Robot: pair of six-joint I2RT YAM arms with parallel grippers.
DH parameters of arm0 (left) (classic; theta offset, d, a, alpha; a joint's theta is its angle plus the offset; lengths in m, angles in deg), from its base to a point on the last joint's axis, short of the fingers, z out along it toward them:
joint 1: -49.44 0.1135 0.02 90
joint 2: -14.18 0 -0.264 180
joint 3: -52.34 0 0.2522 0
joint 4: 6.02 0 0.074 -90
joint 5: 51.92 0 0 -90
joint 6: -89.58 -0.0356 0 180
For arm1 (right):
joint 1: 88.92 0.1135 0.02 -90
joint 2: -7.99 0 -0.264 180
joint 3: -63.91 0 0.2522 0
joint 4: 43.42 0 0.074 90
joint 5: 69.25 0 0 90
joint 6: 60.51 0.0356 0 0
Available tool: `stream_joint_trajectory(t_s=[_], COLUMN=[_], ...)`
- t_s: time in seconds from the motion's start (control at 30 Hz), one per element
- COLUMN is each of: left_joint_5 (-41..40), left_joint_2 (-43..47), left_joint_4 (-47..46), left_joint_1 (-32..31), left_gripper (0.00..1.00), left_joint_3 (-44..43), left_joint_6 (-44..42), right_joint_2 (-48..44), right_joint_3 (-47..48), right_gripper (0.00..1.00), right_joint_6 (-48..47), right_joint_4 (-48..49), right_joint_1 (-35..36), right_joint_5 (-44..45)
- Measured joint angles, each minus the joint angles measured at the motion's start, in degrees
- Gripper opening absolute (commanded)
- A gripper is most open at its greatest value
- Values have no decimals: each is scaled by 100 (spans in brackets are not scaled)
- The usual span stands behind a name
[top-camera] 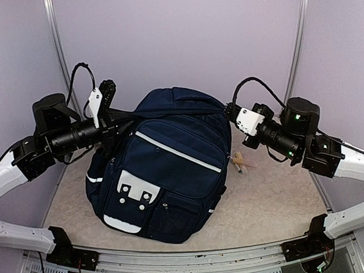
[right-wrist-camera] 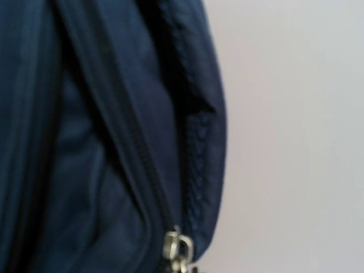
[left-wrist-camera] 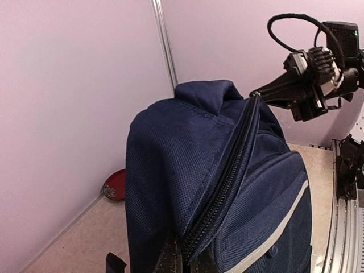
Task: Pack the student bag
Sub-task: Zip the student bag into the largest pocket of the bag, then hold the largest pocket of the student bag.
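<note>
Navy backpack [top-camera: 171, 167] stands upright on the table [top-camera: 269, 193], between both grippers. Left gripper [top-camera: 122, 124] has its jaws together, clamped on the zip seam at the bag's upper left side. Right gripper [top-camera: 228, 112] has its jaws together, pinching the metal zip pull [right-wrist-camera: 177, 250] at the bag's top right. The zip between them is closed.

Left hand [top-camera: 128, 119] clamped; right hand [top-camera: 230, 111] clamped

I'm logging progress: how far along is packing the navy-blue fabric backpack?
Done: on the navy-blue fabric backpack, the main zipper looks closed from the left gripper up to the right gripper. In hand: left pinches the fabric; right seems to pinch the metal zipper pull. Remaining: any further zip stretch is hidden; small wooden items lie outside.
</note>
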Motion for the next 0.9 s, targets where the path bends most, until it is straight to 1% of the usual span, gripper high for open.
stream_joint_trajectory(t_s=[0.03,0.07,0.13,0.2,0.33,0.47,0.63,0.73,0.9], left_joint_5=[-68,-153,-214,-243,-426,-629,-645,-608,-623], left_joint_2=[66,146,306,457,590,610,645,369,-584], left_joint_4=[-63,-103,-103,-24,199,424,271,173,125], left_joint_1=[-103,-229,-468,-713,-1084,-1296,-1327,-1366,-1545], left_gripper=[27,45,74,84,89,93,93,93,93], left_joint_3=[120,236,396,516,501,118,-369,-739,-1338], left_joint_6=[2,-15,-94,-160,-350,-597,-750,-761,-911], right_joint_2=[42,120,321,542,824,1150,1541,1674,1749], right_joint_3=[50,149,402,688,1137,1676,2197,2341,2444], right_gripper=[0,0,0,0,0,0,0,0,0], right_joint_6=[4,2,-9,-33,-133,-269,-378,-398,-391], right_joint_4=[-20,-31,-72,-114,-146,-284,-435,-461,-516], right_joint_1=[-50,-94,-170,-229,-249,-278,-286,-271,-212], right_joint_5=[-42,-68,-74,-109,-339,-494,-750,-859,-962])
